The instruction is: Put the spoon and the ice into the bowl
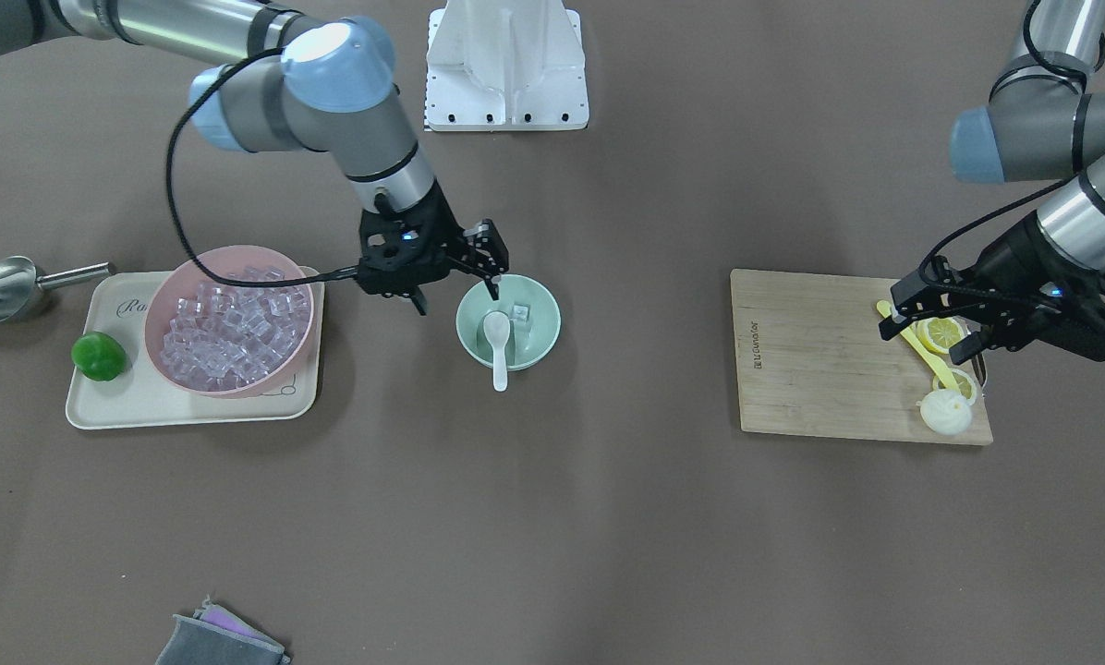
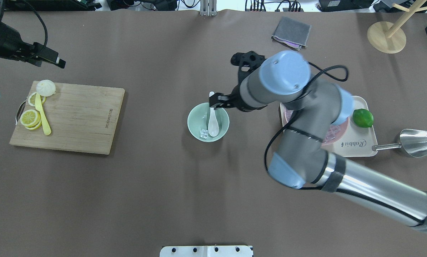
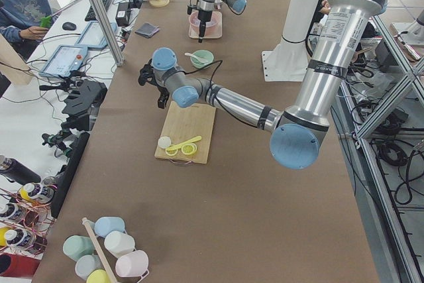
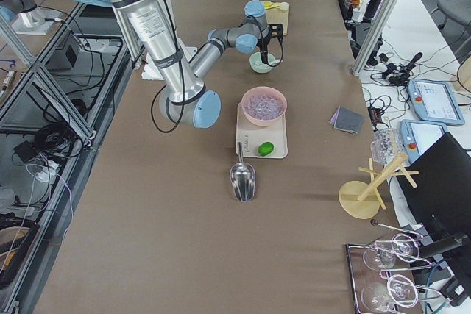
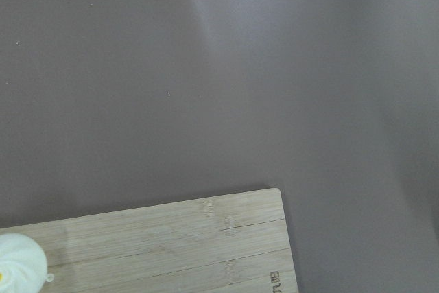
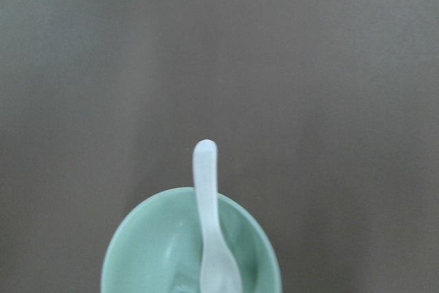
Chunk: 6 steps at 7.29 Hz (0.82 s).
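We note the right hand point(image 1: 456, 297) spread and empty. The spoon point(image 1: 498, 340) and ice point(image 1: 520, 313) lie just beneath it in the mint-green bowl point(image 1: 541, 340), with the handle pointing outward beyond the fingertips.

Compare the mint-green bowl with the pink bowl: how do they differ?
The mint-green bowl is smaller than the pink bowl. The mint-green bowl holds a white spoon and one ice cube; the pink bowl is heaped with clear cubes. The mint-green bowl stands directly on the table; the pink bowl sits on a cream tray. Both are round and upright.
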Available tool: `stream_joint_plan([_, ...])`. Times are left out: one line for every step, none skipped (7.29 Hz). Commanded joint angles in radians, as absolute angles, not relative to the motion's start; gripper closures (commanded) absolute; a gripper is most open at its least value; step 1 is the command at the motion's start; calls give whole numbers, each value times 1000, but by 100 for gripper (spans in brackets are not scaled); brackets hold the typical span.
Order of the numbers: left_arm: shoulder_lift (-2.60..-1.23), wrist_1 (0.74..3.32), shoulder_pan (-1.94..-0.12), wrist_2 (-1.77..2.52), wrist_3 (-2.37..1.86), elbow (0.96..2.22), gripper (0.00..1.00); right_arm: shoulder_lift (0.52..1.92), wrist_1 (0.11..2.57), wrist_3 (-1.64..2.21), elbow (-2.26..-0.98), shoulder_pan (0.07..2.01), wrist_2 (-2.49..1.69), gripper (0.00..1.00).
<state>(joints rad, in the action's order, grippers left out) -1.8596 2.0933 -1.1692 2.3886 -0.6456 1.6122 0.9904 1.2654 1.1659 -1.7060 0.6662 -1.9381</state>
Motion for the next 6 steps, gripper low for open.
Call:
stream_joint_plan([-1783,2094,-1256,2390,-478,1606,3,1215,1266,866,-1784,906,-2147,0])
stream_joint_plan([-1746,2070,-1299,2396,-337,1592,3,1300,1269,716,-1784,1016,-2199,0])
stream_joint_plan([-1714,2007,-1337,2401,-199,1595,3,1407,1259,598,-1793,1148,-2333,0])
stream_joint_plan([-1641,1987,-1336,2395,-175,1598,2,1521,1262,410,-1795,1261,-2388,0])
stream_joint_plan([-1628,1988,-1342,2390,-132,1573,2,1593,1269,258,-1780,1323,-2373,0])
stream_joint_plan([-1623,1990,-1383,2396,-86,1534,2,1632,1270,162,-1751,1397,-2367,0])
